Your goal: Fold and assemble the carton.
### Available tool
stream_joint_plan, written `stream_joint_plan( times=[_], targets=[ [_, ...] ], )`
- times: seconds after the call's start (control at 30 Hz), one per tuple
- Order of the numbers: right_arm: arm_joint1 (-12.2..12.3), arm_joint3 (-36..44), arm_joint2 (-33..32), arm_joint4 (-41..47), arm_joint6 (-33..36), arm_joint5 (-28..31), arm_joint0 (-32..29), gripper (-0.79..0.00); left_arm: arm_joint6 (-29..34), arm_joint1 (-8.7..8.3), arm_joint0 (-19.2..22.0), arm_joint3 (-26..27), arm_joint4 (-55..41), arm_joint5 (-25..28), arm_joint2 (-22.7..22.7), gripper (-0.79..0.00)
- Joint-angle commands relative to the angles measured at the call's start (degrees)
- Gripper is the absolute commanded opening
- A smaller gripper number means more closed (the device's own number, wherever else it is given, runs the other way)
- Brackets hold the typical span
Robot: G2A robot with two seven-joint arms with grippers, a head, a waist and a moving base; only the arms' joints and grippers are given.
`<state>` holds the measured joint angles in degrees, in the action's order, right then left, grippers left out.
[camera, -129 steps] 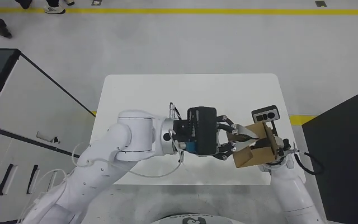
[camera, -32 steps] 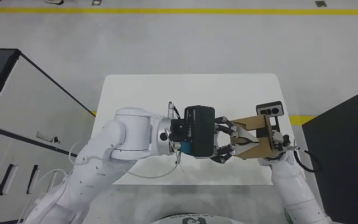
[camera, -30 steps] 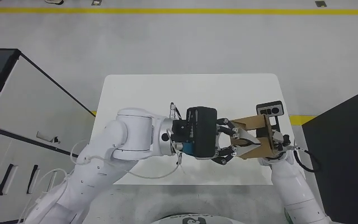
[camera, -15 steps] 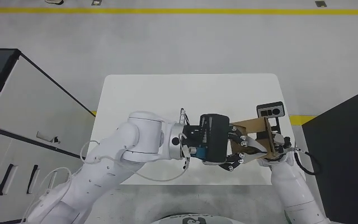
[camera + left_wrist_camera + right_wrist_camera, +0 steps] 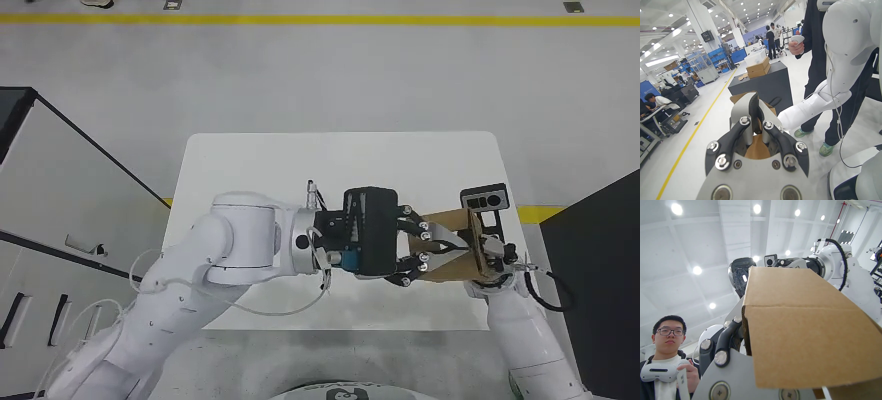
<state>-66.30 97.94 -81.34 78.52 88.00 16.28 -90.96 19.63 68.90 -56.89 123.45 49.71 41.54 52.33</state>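
The carton (image 5: pixel 452 232), brown and partly erected, is held in the air above the tabletop (image 5: pixel 300 160), close to its right edge and clear of the surface. Both arms meet at it.

The left gripper (image 5: pixel 425 250) enters from the tabletop's middle. In the left wrist view its fingers (image 5: pixel 741 109) stand close together, clamped on a carton panel (image 5: pixel 757 151) that runs down between them toward the palm.

The right gripper (image 5: pixel 492 268) holds the carton's outer end, at the tabletop's right edge. In the right wrist view one finger (image 5: pixel 730 330) lies against the carton wall (image 5: pixel 800 336); the other is hidden behind the cardboard.
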Motion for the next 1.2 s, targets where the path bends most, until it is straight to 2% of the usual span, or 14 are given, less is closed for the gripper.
stream_joint_plan(
  times=[0.0, 0.13, 0.27, 0.57, 0.93, 1.17],
  targets=[
    [0.08, -0.67, -0.9, -0.91, 0.0, 0.0, -0.08, -0.785, 0.56, -0.18, -0.15, 0.2, 0.01, 0.17, 1.03, -0.785],
    [0.33, -2.27, -2.88, -4.15, 0.0, 0.0, -0.23, -0.785, 1.38, -0.49, 0.09, 0.66, 0.08, 0.96, 3.07, -0.785],
    [0.79, -4.72, -5.69, -11.85, 0.0, 0.01, -0.19, -0.785, 3.26, -0.66, 1.34, 0.73, 0.65, 2.7, 3.56, -0.785],
    [1.0, -5.37, -7.26, -22.07, -2.01, 2.01, -0.24, -0.785, 10.66, -0.67, 4.36, -0.21, 2.38, 5.01, 0.04, -0.785],
    [0.51, -4.04, -6.92, -19.96, -2.22, 2.23, -0.33, -0.785, 18.34, -1.09, 6.28, 0.01, 4.19, 5.0, -1.19, -0.785],
    [-0.15, -3.24, -7.4, -16.81, -2.28, 2.29, 0.05, -0.785, 16.56, -1.26, 5.44, -0.15, 2.82, 3.18, -0.55, -0.785]
  ],
)
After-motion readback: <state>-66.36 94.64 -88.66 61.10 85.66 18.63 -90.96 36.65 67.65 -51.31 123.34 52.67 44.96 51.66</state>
